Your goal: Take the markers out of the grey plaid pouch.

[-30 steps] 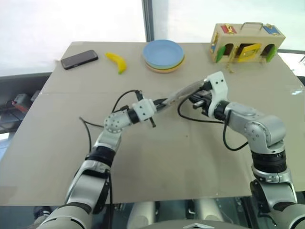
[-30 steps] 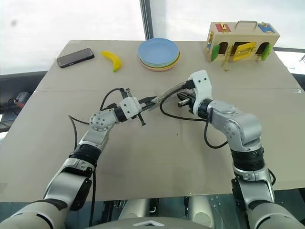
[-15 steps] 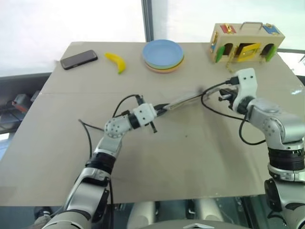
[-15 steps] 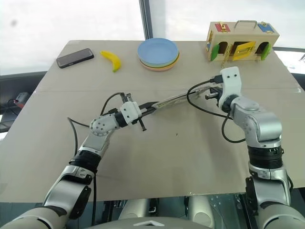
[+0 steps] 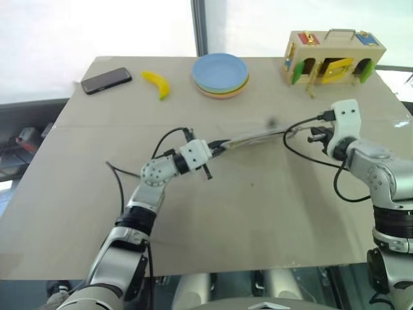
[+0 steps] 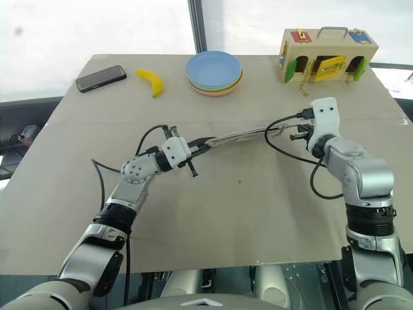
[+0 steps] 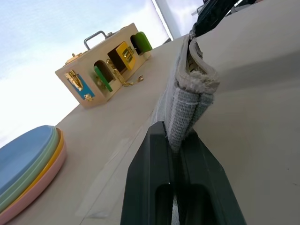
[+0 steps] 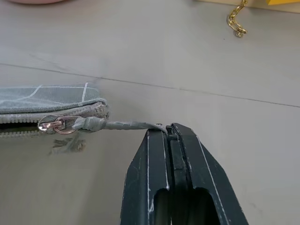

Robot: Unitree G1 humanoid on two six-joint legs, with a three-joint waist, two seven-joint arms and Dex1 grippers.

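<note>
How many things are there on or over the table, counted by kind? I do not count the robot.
Phone: 1
Banana: 1
Stack of plates: 1
Wooden latch box: 1
Grey plaid pouch, held above the table: 1
Total: 5

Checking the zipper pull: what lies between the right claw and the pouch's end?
A thin grey pull cord spans from the right claw to the grey plaid pouch, seen in the right wrist view.
</note>
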